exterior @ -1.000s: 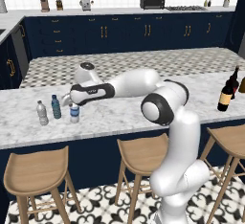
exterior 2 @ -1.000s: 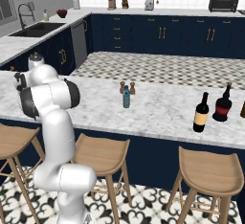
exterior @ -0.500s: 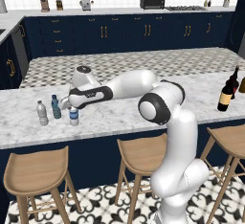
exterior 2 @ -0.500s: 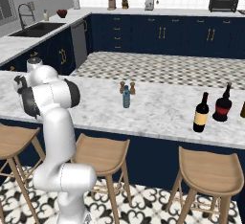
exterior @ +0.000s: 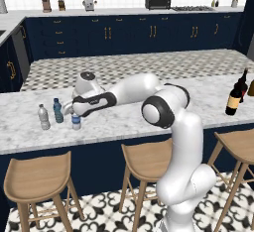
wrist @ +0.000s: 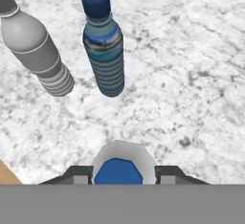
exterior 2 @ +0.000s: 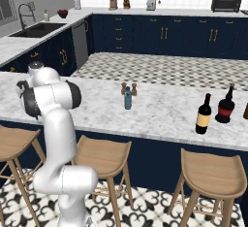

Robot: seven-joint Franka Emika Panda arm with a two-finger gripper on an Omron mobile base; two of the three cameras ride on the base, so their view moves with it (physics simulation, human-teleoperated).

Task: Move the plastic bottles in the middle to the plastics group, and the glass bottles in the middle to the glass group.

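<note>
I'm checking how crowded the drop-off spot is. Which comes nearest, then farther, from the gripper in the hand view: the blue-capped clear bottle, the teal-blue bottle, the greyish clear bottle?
1. Blue-capped clear plastic bottle: between the fingers of the gripper, directly below the camera.
2. Teal-blue plastic bottle with blue cap: standing on the marble counter just beyond.
3. Greyish clear plastic bottle: farther, off to the view's left.

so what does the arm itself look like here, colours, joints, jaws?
Glossy white rounded links with dark grey to black joint bands; the arm has a big black ring at its elbow and rises from a bulbous white base. The wrist carries a white cap with a dark disc on top. The gripper has two small dark jaws. No cables are visible.
</note>
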